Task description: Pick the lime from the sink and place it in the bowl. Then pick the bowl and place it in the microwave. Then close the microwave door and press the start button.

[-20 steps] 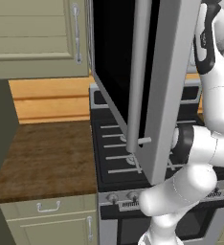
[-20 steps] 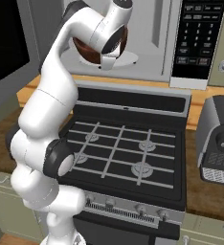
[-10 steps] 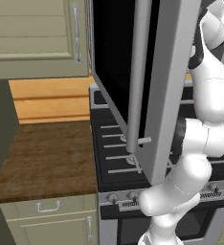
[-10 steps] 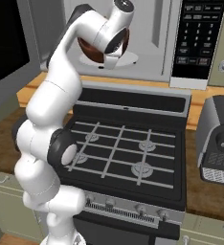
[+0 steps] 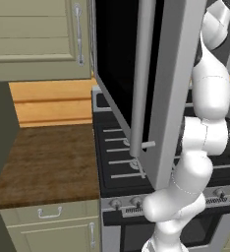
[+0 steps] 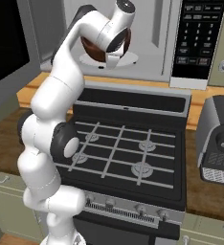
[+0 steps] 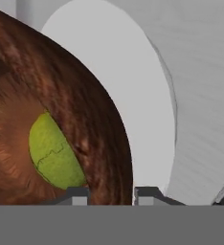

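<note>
One lime lies in the upright brown bowl on the microwave turntable's edge; the gripper straddles the bowl's rim, jaws narrowly parted; grip unclear.

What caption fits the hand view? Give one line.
Gripper straddling the rim of the brown bowl with the lime inside, over the microwave's white turntable.

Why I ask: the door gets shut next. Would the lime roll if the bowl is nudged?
Probably: the round green lime lies loose inside the brown wooden bowl. The curved wall should likely contain it. The bowl might slide on the smooth white turntable plate.
</note>
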Robot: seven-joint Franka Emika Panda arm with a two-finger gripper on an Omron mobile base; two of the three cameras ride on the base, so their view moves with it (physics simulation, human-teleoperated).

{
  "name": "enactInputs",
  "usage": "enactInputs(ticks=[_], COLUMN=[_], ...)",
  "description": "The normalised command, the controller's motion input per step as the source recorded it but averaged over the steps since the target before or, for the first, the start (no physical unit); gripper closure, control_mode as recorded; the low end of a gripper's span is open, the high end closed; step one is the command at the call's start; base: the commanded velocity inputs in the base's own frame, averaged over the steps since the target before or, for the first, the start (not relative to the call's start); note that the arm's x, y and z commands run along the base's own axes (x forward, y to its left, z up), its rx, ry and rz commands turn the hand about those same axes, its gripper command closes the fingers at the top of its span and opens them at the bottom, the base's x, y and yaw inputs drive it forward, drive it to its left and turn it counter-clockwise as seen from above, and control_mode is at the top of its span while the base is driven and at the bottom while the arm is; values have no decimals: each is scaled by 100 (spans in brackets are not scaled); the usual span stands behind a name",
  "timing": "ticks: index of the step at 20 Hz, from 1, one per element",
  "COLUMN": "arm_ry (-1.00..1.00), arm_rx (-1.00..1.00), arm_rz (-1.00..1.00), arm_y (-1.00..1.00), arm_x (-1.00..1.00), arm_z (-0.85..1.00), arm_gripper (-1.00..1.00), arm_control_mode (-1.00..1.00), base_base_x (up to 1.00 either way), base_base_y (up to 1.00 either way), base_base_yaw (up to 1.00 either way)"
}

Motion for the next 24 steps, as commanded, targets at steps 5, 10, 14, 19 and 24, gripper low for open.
enactInputs(ticks=[5, 10, 14, 19, 24], arm_ry=[-12, -28, -35, -33, -22], arm_rx=[0, 0, 0, 0, -4], arm_rz=[0, 1, 3, 1, 0], arm_y=[0, 0, 0, 0, 0], arm_x=[-11, -43, -76, -100, -88], arm_z=[-4, 0, 0, -14, -56], arm_gripper=[-100, -100, -100, -100, -100], arm_control_mode=[-100, -100, -100, -100, -100], base_base_x=[0, 0, 0, 0, 0], base_base_y=[0, 0, 0, 0, 0], base_base_yaw=[0, 0, 0, 0, 0])
